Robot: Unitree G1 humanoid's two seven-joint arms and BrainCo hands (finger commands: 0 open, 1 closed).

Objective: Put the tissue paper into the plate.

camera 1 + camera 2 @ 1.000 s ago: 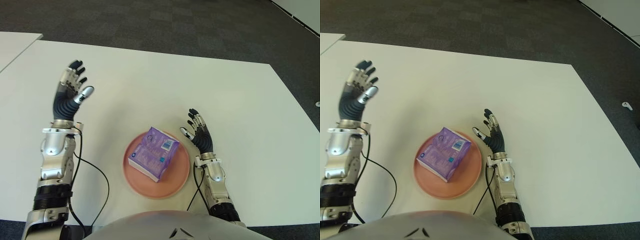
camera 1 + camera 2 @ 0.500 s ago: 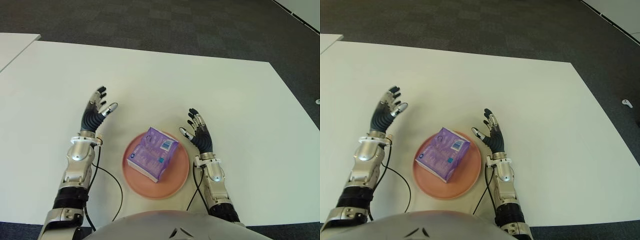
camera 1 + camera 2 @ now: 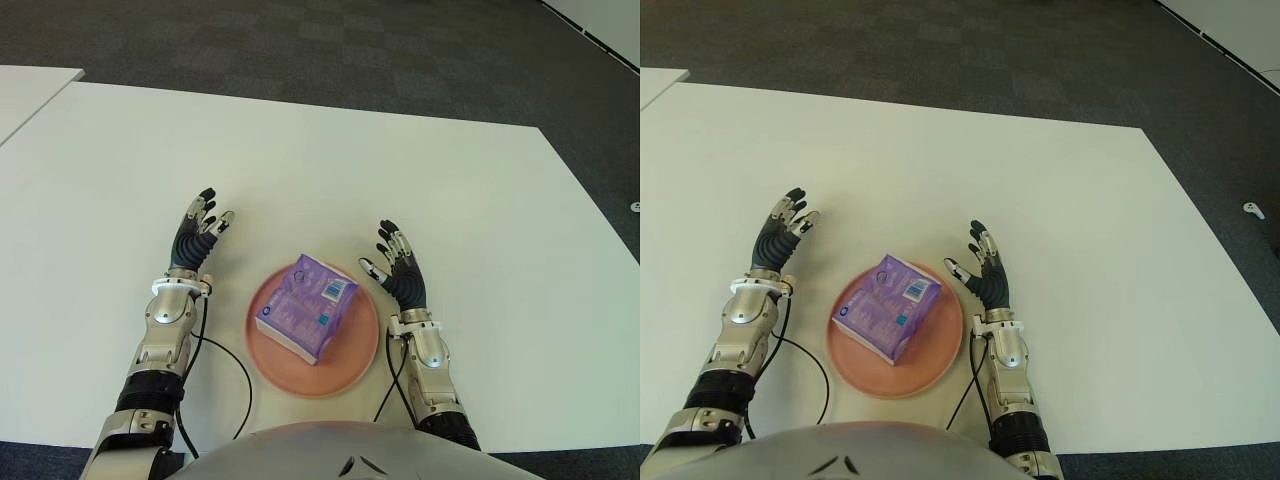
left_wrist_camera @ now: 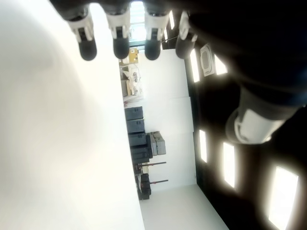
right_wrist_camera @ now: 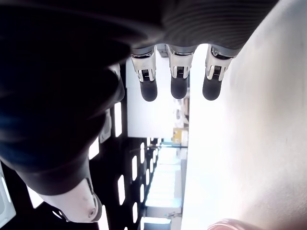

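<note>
A purple pack of tissue paper [image 3: 306,306] lies inside the round pink plate [image 3: 355,363] near the table's front edge. My left hand [image 3: 198,233] shows to the left of the plate, fingers spread and holding nothing. To the right of the plate is my right hand [image 3: 396,266], also open and holding nothing. Neither hand touches the pack or the plate. In the wrist views the straight fingertips [image 4: 88,48] [image 5: 178,86] point out over the white table.
The white table [image 3: 330,165] stretches far and to both sides. Black cables [image 3: 227,370] run from my wrists over the table toward my body. A second white table corner [image 3: 25,90] shows at the far left, with dark carpet [image 3: 300,40] beyond.
My left hand has come down from high at the far left and drawn in to just left of the plate. The right hand, the pack and the plate have stayed put.
</note>
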